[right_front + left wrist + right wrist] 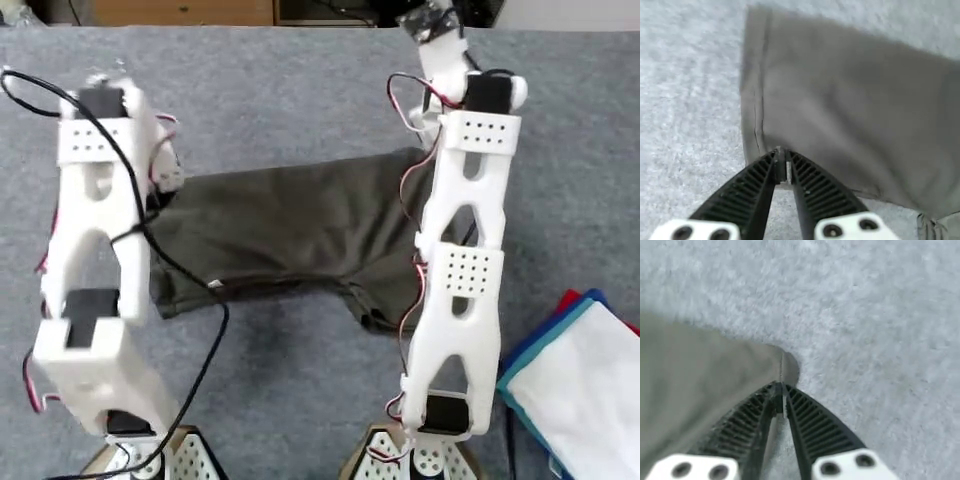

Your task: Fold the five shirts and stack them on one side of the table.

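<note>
Lying flat on the grey table (pixel 300 90), the olive shirt (pixel 290 235) has its long axis running crosswise, from one arm to the other. A crumpled sleeve part juts toward the arms' bases beside the right arm (pixel 460 270). Both arms stretch forward from their bases at the near edge, wrists tipped down over the shirt's two ends, with the left arm (pixel 95 250) over the left end. The left gripper (pixel 781 155) has its jaws pinched together above the shirt's seamed edge near a corner. The right gripper (pixel 781 387) has its jaws closed over a corner of the cloth, clear of the table. A stack of folded shirts (pixel 585 390), white on top with blue and red edges beneath, sits at the near right of the table, well apart from the olive shirt.
</note>
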You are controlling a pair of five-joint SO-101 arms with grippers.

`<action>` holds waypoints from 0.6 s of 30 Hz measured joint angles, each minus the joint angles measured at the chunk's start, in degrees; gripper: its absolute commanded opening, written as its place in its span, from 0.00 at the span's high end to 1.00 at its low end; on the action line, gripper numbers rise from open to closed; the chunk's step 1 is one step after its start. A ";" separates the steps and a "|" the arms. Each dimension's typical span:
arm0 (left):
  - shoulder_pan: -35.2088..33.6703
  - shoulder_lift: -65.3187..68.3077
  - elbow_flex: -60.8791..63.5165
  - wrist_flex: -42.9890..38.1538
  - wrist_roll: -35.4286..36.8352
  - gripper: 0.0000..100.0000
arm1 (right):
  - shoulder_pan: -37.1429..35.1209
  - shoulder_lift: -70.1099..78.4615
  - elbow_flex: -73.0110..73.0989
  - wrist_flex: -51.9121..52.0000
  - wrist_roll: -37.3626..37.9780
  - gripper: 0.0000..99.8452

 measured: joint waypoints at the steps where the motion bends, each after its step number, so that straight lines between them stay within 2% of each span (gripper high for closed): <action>1: 0.00 -2.64 4.57 -2.73 -0.18 0.98 | 0.09 -1.58 2.02 0.00 -0.79 0.99; 8: 0.00 -20.84 35.69 -21.98 -3.69 0.98 | 0.09 -11.08 26.11 -1.32 -2.99 0.99; 12: 0.26 -20.40 40.44 -28.13 -3.69 0.98 | 0.09 -11.34 35.52 -8.26 -3.78 0.99; 18: 0.26 -10.20 43.43 -34.02 -1.49 0.98 | 0.62 -9.67 42.02 -17.76 -7.03 0.99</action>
